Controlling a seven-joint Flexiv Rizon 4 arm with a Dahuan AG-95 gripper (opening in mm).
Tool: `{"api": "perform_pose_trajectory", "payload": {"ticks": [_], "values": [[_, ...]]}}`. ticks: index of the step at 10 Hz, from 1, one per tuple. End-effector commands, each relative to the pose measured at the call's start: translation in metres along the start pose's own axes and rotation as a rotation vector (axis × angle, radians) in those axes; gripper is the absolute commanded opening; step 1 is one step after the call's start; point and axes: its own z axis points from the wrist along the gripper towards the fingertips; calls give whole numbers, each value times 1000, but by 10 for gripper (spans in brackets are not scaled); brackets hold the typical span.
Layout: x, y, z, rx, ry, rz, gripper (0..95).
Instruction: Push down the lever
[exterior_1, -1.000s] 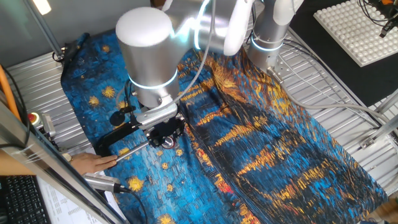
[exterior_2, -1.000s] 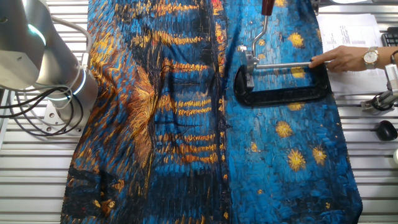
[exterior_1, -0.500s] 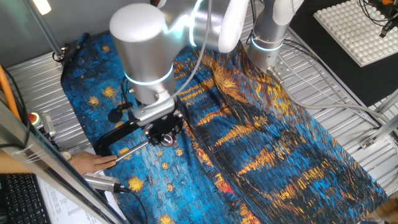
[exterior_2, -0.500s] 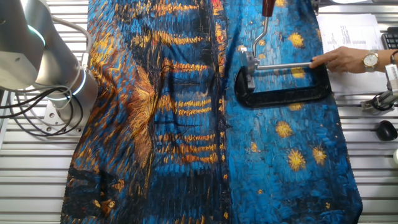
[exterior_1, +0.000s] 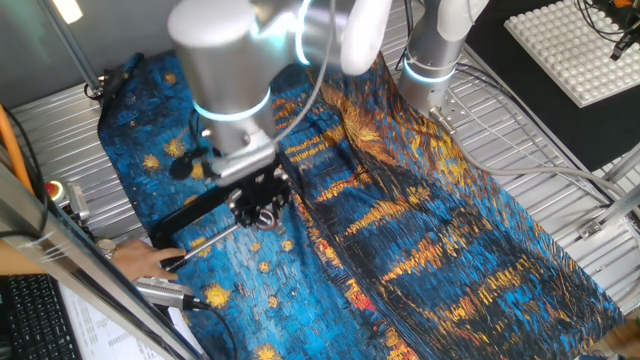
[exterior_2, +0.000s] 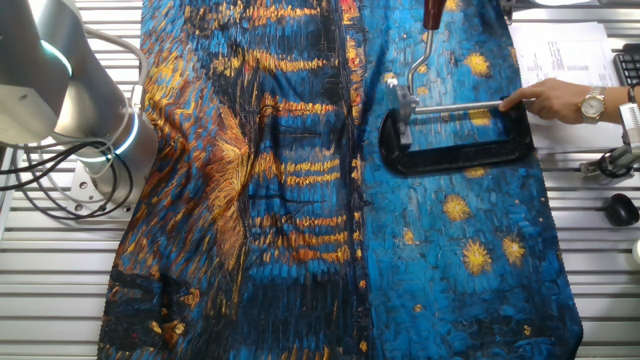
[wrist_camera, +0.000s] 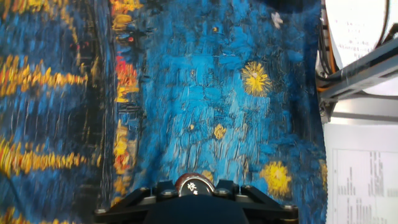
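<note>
Change from earlier frame: my arm has shifted up and toward the far-left side in one fixed view; the clamp (exterior_2: 455, 135) has slid slightly along the cloth (exterior_2: 300, 200).
Lever (exterior_2: 422, 50): thin silver rod with red cap, standing at the clamp's screw end, over the cloth; cap cut off by the frame.
Human hand (exterior_2: 560, 98): touching the clamp's other end.
End effector (exterior_1: 258, 208): over the clamp; fingers partly open. Hand view shows mostly cloth.

Lever (exterior_2: 421, 62) tip cut off (top edge).
</note>
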Motion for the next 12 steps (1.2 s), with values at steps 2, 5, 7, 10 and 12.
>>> {"api": "perform_pose_trajectory", "payload": {"ticks": [2, 5, 7, 10, 12], "values": [[7, -4, 2, -8, -13, -1, 0], [14, -5, 2, -40, -22, -14, 0], [21, -1, -2, -28, -54, -35, 0], [32, -4, 0, -10, -35, -65, 0], [40, 0, -2, -55, -44, -65, 0]]}}
